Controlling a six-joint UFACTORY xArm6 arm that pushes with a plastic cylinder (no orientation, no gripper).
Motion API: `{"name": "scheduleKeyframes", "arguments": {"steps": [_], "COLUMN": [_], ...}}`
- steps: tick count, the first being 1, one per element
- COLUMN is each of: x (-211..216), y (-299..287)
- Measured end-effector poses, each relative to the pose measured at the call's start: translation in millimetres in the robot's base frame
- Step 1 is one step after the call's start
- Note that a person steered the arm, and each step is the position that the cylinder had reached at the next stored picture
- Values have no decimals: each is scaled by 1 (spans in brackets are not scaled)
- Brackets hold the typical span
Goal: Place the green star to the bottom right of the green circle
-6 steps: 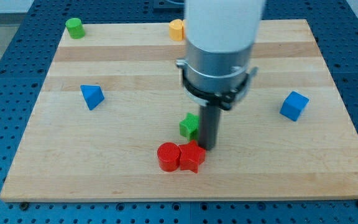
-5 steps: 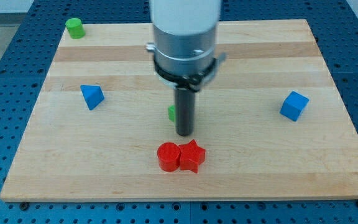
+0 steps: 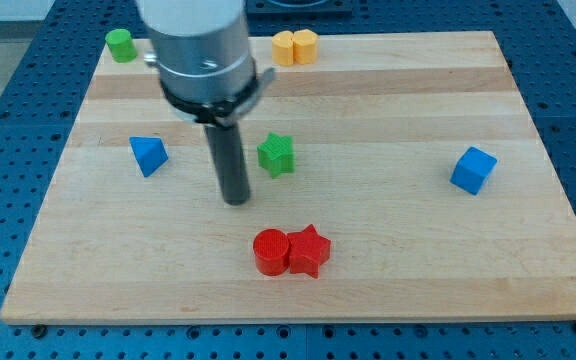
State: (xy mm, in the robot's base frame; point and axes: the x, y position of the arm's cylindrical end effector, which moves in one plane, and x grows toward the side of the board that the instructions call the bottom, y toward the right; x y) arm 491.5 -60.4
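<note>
The green star [image 3: 277, 154] lies near the board's middle, flat on the wood. The green circle [image 3: 120, 44] stands at the top left corner of the board, far up and to the left of the star. My tip [image 3: 235, 201] rests on the board just below and to the left of the green star, a small gap apart from it, and to the right of the blue triangle [image 3: 148, 155].
A red circle [image 3: 270, 252] and a red star [image 3: 309, 250] touch each other near the bottom middle. A blue cube [image 3: 473, 169] sits at the right. Two orange-yellow blocks [image 3: 295, 46] sit side by side at the top edge. The arm's grey body [image 3: 196, 50] hides part of the top.
My tip has moved from the star's right side up and across to its left. The green star was pushed up the board from beside the red blocks to near the middle.
</note>
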Motion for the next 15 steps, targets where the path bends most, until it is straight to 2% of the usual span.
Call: {"name": "scheduleKeyframes", "arguments": {"steps": [1, 2, 3, 4, 5, 6, 7, 9, 10, 11, 12, 13, 14, 15], "x": [-12, -54, -92, -73, -46, -53, -87, -150, -146, -149, -182, -209, -218, -216], "y": [34, 10, -38, -39, -11, 32, 26, -55, -47, -13, -11, -55, -93, -82]}}
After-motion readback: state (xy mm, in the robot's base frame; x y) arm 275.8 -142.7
